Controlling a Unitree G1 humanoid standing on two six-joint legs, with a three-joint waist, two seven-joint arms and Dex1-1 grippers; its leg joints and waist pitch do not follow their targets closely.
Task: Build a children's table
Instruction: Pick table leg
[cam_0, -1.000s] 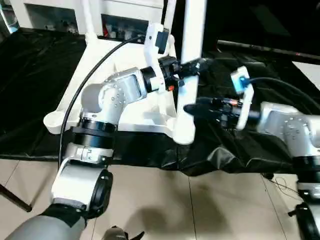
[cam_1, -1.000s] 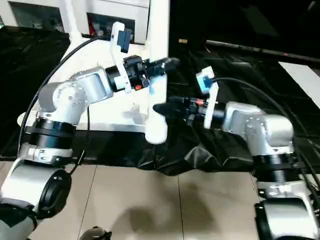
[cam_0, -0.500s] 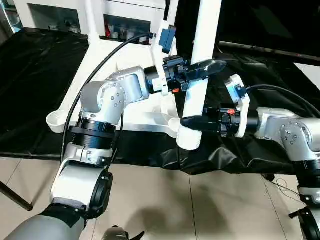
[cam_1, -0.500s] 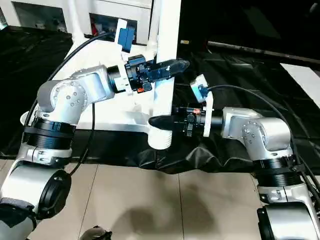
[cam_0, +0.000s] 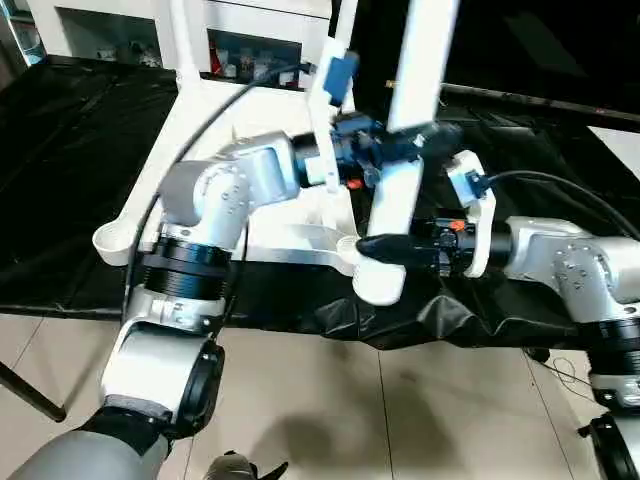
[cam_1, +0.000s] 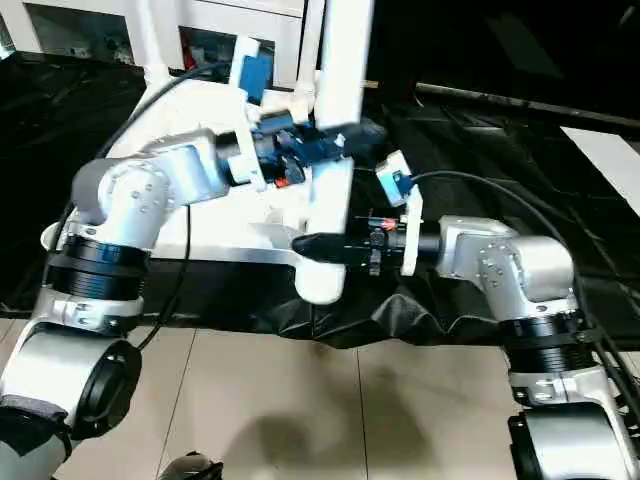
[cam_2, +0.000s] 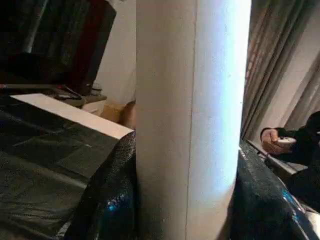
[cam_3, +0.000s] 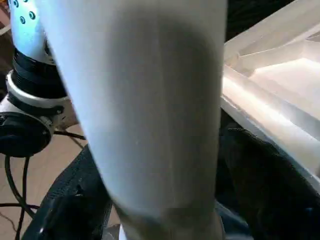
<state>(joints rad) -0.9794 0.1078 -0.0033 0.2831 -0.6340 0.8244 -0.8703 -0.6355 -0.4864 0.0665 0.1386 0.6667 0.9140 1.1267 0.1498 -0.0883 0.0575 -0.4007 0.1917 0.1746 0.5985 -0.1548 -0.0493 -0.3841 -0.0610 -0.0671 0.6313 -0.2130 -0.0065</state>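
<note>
Holding, we clamp the left gripper on the leg (cam_0: 410, 130), right gripper still open around it | centre frame, apparently seated in tabletop (cam_0: 240, 130) corner socket (cam_0: 380, 280)

We think this is a robot test room set up indoors, not a real home: the low bench (cam_0: 70, 200) is covered with black plastic sheeting, and the floor (cam_0: 330, 410) has plain pale tiles. Behind the bench we see a white cabinet (cam_0: 230, 30) with glass doors and small items inside, and long curtains (cam_2: 280, 75) hang at one side. A person's hand (cam_2: 274, 141) holding a small controller (cam_2: 287, 141) also suggests to us a supervised recording space.
</note>
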